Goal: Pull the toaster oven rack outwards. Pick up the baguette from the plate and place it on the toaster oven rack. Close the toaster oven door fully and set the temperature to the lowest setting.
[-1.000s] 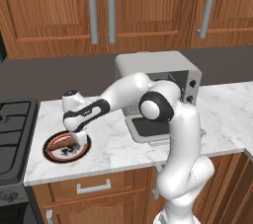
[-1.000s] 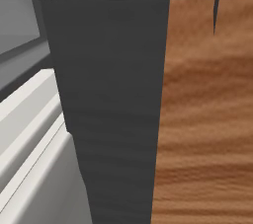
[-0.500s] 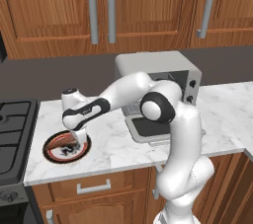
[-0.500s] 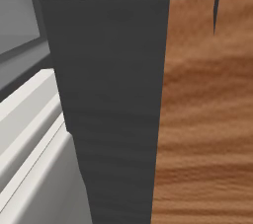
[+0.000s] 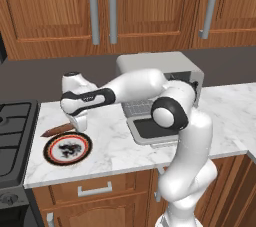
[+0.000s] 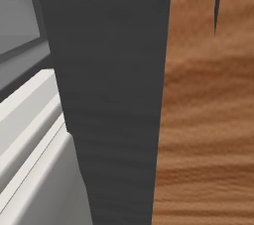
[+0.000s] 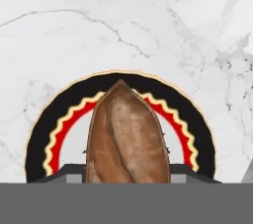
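In the left base view my gripper points down at the left end of the counter, shut on the baguette. The golden-brown loaf hangs just above the plate and sticks out to the left past the rim. The hand view looks down along the baguette, held at my gripper, with the black and red-orange plate below it. The toaster oven stands to the right. Its door lies open and flat, and the wire rack is drawn out over it.
A black stove borders the counter on the left. Wooden wall cabinets with bar handles hang above. The marble counter has free room between plate and oven. In the right base view a dark panel and a wood surface stand very close.
The hand has risen a little and the baguette has come up off the plate with it. The plate, oven door and rack have not moved.
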